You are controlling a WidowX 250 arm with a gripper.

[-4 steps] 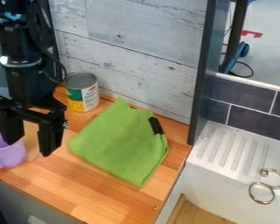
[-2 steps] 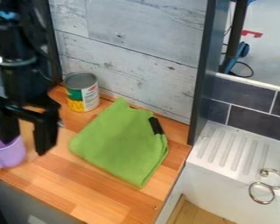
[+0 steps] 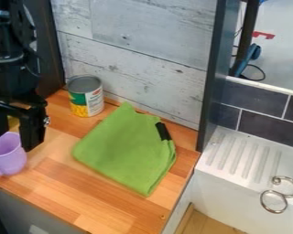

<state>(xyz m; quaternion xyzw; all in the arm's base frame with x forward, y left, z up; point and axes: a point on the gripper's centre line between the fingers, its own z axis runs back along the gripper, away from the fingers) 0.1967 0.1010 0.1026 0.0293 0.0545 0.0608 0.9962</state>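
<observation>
My black gripper (image 3: 13, 142) hangs at the left edge of the camera view, its two fingers spread apart with nothing held between them. Directly below and partly behind it stands a purple cup (image 3: 8, 156) with its handle toward the lower left. A green folded cloth (image 3: 126, 150) with a black tab lies flat on the wooden counter, to the right of the gripper. Behind the cloth, near the wall, a tin can (image 3: 86, 97) with a green, white and yellow label stands upright.
A yellow object (image 3: 13, 122) shows partly behind the gripper. The wooden counter (image 3: 82, 201) ends at a dark upright post (image 3: 211, 77). Right of that is a white sink with a ribbed drainboard (image 3: 244, 157) and metal rings (image 3: 274, 201). A plank wall (image 3: 137, 59) stands behind.
The gripper has moved left across the counter, from beside the purple cup to over it, still open. The cloth, can and cup have stayed put.
</observation>
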